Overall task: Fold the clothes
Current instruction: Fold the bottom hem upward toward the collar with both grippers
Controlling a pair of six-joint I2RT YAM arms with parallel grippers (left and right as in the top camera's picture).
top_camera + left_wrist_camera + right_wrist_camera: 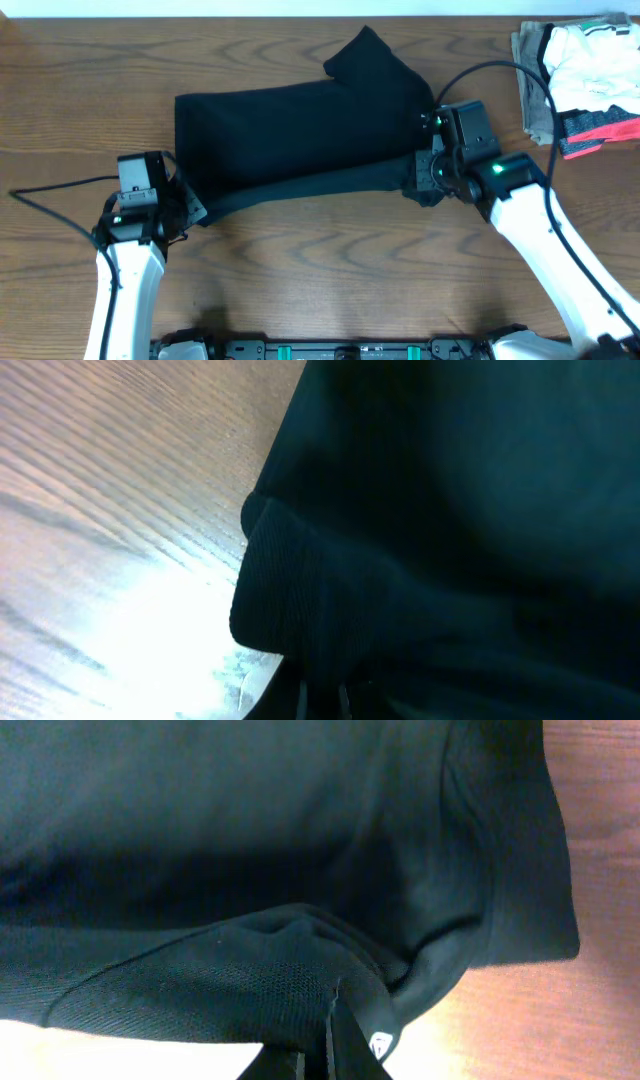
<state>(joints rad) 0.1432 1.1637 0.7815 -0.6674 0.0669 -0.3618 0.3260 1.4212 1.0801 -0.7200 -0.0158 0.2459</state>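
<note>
A black garment [300, 135] lies across the middle of the wooden table, a sleeve sticking out at its top right. My left gripper [185, 205] is shut on the garment's lower left corner, whose ribbed hem shows in the left wrist view [290, 600]. My right gripper [425, 180] is shut on the lower right edge; in the right wrist view [330, 1040] the fingers pinch a fold of black fabric [250, 990] with a small white logo beside them. The front edge hangs stretched between both grippers.
A pile of other clothes [585, 75], white, grey and red, sits at the table's far right corner. Cables run from both arms across the wooden table [330, 270].
</note>
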